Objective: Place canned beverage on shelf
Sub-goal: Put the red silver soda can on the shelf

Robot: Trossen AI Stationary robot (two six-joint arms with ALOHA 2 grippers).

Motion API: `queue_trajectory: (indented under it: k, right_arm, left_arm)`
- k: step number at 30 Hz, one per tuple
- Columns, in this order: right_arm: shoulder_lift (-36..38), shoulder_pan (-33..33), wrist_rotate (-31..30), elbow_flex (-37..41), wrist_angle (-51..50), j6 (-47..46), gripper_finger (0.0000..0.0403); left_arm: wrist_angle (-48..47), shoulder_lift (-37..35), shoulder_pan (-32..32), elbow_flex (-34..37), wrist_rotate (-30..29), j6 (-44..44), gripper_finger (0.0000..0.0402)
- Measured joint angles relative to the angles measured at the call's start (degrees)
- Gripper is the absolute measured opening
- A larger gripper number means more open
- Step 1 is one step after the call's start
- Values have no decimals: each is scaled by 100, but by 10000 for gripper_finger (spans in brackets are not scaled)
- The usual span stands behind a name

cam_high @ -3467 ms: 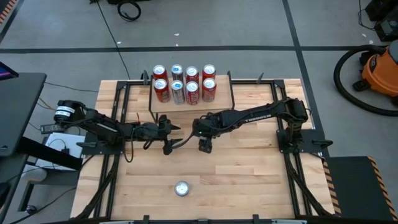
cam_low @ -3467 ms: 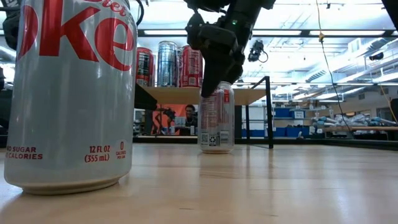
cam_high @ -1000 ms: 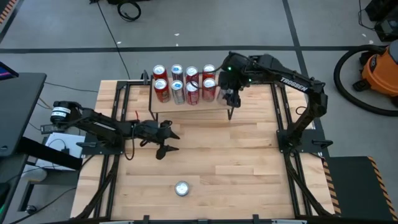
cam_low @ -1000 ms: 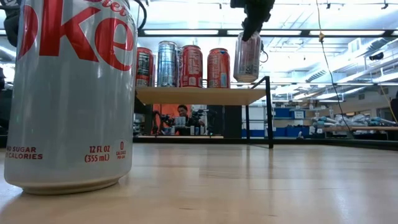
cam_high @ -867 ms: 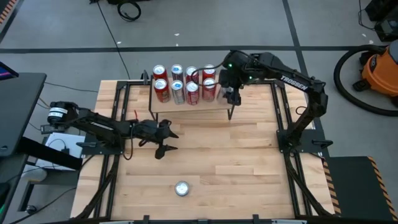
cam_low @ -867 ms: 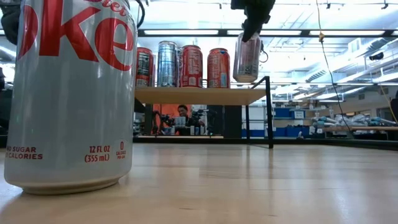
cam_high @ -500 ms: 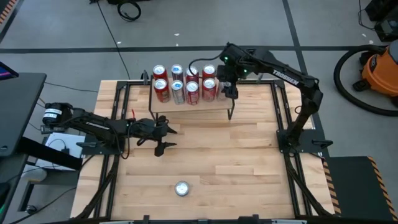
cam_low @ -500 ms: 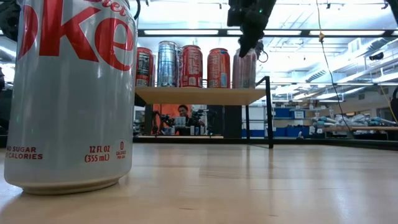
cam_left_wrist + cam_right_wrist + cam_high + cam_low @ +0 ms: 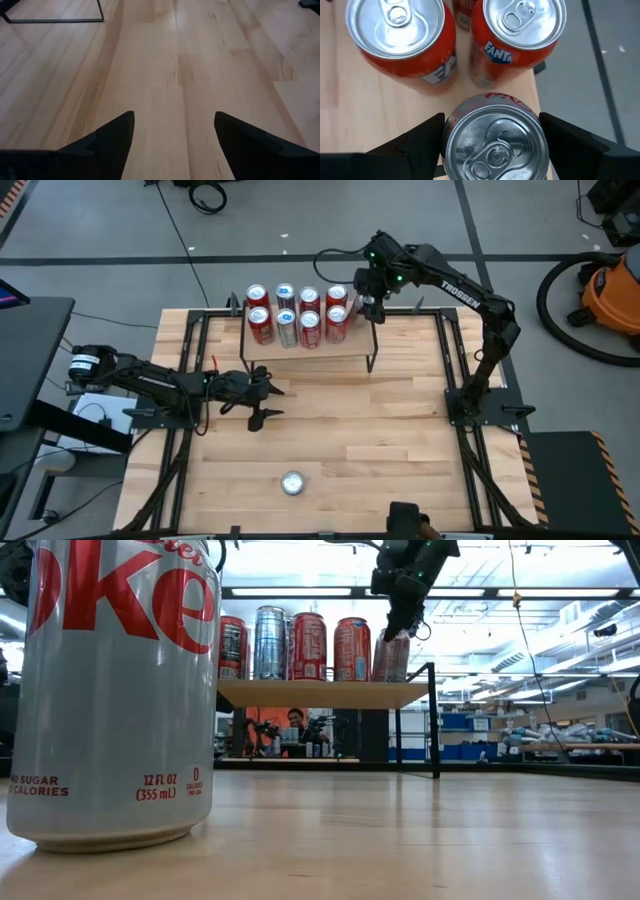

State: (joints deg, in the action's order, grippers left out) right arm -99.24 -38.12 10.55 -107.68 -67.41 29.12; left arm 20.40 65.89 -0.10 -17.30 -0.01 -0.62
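The shelf (image 9: 300, 352) stands at the table's far side, with several red, orange and silver cans (image 9: 297, 315) upright on its board (image 9: 320, 693). My right gripper (image 9: 372, 308) is at the shelf's right end, shut on a silver canned beverage (image 9: 495, 147), just beside two orange Fanta cans (image 9: 520, 35). In the low view this can (image 9: 391, 658) is upright with its bottom at board height. Over bare wood at the table's left middle, my left gripper (image 9: 262, 405) stays open and empty (image 9: 174, 117). My right gripper pinches the silver can's round side wall (image 9: 451, 145) between its two fingers (image 9: 422, 142), one on each opposite side, near the top. The fingers slant down from above. The can stays upright; I cannot tell whether its bottom rests on the board.
Another silver Diet Coke can (image 9: 291, 482) stands upright near the table's near edge, close to the low camera (image 9: 115, 690). Bare wood lies between it and the shelf. The shelf's black legs (image 9: 433, 720) stand at its right end.
My right gripper has carried the silver can toward the table's far edge and down, from hanging above the shelf's right end to board height beside the orange cans. The can stayed upright in the shut fingers.
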Motion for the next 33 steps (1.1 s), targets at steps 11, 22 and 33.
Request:
queue_trajectory:
  k: [11,22,33]
  right_arm:
    - [-7,-210,427,4,145,112,312]
    - [-7,-12,434,7,208,104,318]
    - [-7,23,128,140,247,-63,350]
  left_arm:
    - [-13,2,0,0,9,-24,286]
    - [-13,2,-2,0,9,-25,286]
    - [-13,4,-13,0,11,-142,286]
